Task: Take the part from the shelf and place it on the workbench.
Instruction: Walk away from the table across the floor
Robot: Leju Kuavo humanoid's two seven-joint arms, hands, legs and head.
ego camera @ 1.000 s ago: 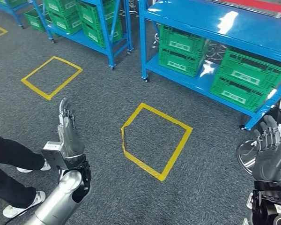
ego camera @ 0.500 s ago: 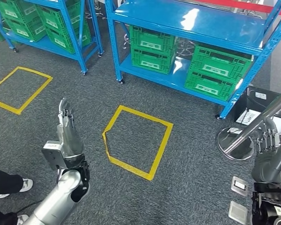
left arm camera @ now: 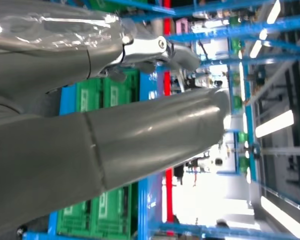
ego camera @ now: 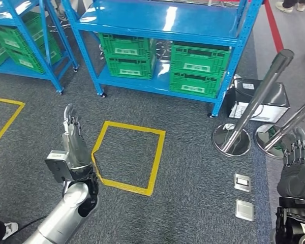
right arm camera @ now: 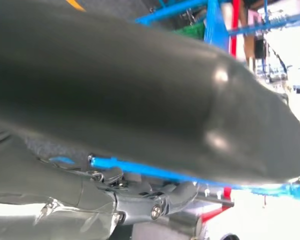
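Shelf (ego camera: 158,23) — glossy blue steel; left hand (ego camera: 73,145) and right hand (ego camera: 295,165) spread, empty.

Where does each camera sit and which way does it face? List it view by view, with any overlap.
Head view: high on the body, facing down at the carpet, yellow tape square and blue shelf; left hand and right hand show.
Left wrist view: behind the left hand, facing green crates.
Right wrist view: behind the right hand.
Shared: the blue shelf and green crates.
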